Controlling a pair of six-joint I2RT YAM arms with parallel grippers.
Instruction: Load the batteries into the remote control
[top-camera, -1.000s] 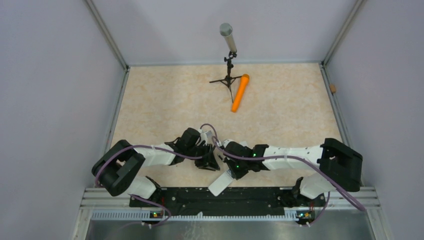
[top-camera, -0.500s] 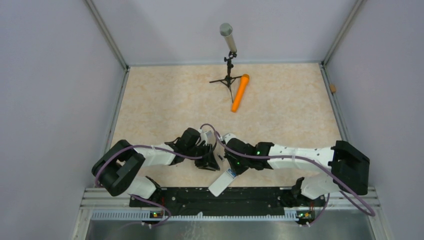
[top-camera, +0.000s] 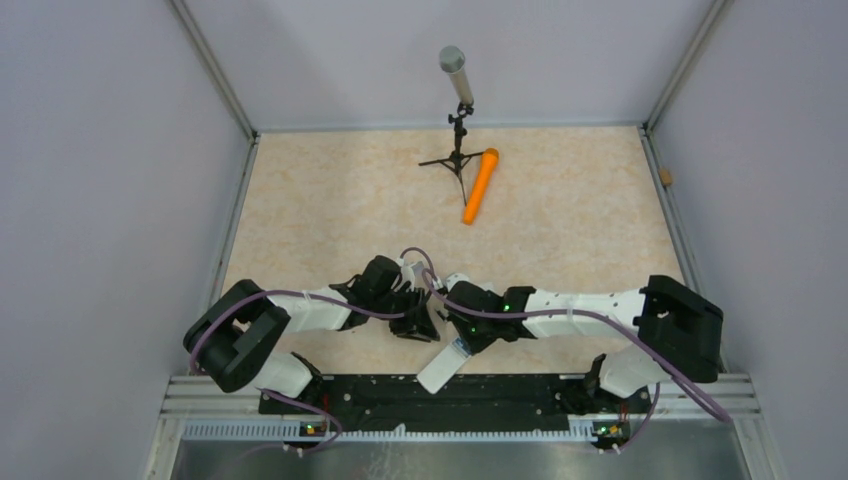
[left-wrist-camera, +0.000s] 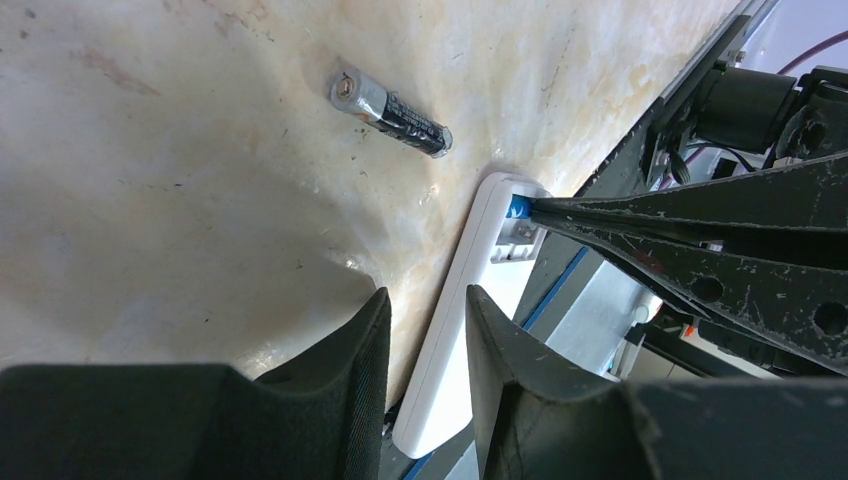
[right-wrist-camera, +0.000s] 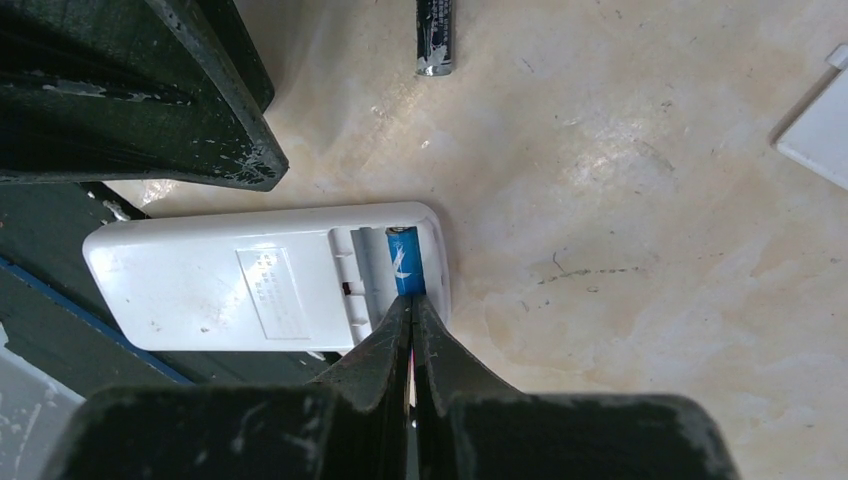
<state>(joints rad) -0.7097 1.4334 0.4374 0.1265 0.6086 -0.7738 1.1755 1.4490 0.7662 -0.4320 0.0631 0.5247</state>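
Note:
The white remote control (top-camera: 441, 371) lies back up at the table's near edge, one end over the black rail. Its compartment is open, and a blue-banded battery (right-wrist-camera: 404, 260) sits in the outer slot. My right gripper (right-wrist-camera: 412, 302) is shut, and its tips touch the end of that battery. A second battery (left-wrist-camera: 392, 112) lies loose on the table just beyond. My left gripper (left-wrist-camera: 425, 295) stands partly open beside the remote control (left-wrist-camera: 452, 340) and holds nothing.
A grey microphone on a black tripod (top-camera: 456, 80) stands at the back, with a long orange cylinder (top-camera: 480, 186) beside it. A flat white piece (right-wrist-camera: 822, 125) lies to the right of the remote. The black rail (top-camera: 500, 395) borders the near edge. Walls close in the sides.
The right arm swung outward half a second ago and has come back. Its shut tips stay at the remote's open end. The left arm has not moved.

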